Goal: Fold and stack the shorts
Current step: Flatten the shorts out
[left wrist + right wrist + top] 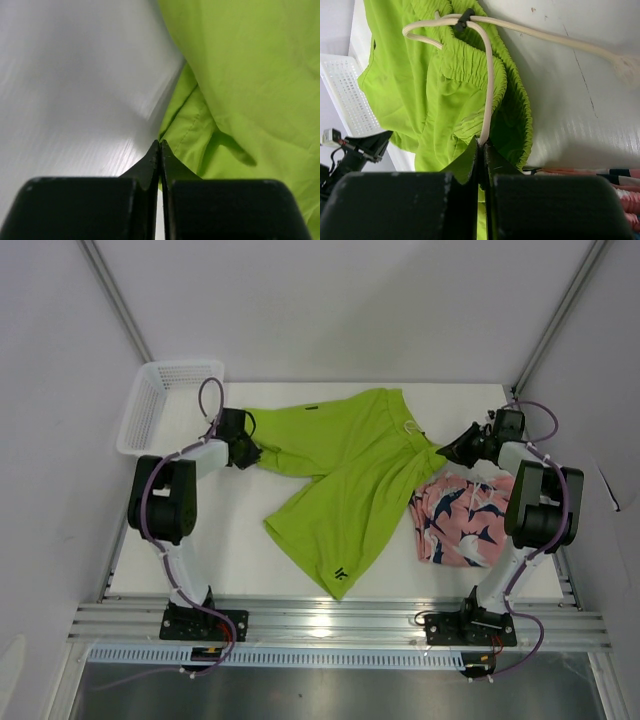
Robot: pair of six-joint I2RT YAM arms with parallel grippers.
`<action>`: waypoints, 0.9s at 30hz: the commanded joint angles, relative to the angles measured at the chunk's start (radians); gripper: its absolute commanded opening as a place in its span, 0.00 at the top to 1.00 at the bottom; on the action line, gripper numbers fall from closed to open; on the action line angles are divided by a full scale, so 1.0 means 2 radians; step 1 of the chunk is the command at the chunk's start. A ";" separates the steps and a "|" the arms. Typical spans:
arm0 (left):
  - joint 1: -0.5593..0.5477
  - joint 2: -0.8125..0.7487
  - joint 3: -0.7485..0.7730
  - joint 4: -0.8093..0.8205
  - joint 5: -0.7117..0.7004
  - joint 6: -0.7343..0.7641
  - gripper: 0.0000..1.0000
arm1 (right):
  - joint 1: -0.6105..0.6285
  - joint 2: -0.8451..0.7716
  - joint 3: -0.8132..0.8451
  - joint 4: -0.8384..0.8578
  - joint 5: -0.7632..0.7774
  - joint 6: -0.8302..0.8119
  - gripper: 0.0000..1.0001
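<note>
The lime-green shorts (345, 475) lie spread flat across the middle of the table, waistband to the right. My left gripper (246, 452) is at the hem of the far leg. In the left wrist view it (160, 143) is shut, its tips pinching the edge of the green cloth (240, 75). My right gripper (457, 451) is at the waistband. In the right wrist view it (482, 144) is shut on the gathered green waistband (470, 75) together with the white drawstring (490, 85). The coral-pink printed shorts (460, 522) lie bunched at the right, beside the right arm.
A white mesh basket (165, 400) stands at the far left corner, just behind the left gripper. Bare white table (230, 540) shows at the near left. Metal frame posts run along both sides, and the arm bases sit on the near rail.
</note>
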 commanded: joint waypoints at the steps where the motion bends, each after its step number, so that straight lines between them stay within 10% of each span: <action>1: -0.001 -0.074 -0.032 -0.020 -0.050 -0.012 1.00 | -0.004 -0.029 -0.007 0.025 0.018 0.013 1.00; 15: -0.071 -0.180 -0.171 -0.041 -0.140 -0.057 1.00 | 0.001 -0.030 -0.011 0.022 0.036 0.017 1.00; 17: -0.082 -0.185 -0.179 -0.031 -0.141 -0.054 0.90 | 0.001 -0.029 -0.011 0.022 0.037 0.017 1.00; 21: -0.085 -0.212 -0.197 -0.053 -0.149 -0.042 0.32 | 0.002 -0.031 -0.011 0.017 0.037 0.011 1.00; 27: -0.138 -0.307 -0.185 -0.099 -0.199 0.022 0.16 | 0.005 -0.025 0.002 -0.001 0.037 -0.009 1.00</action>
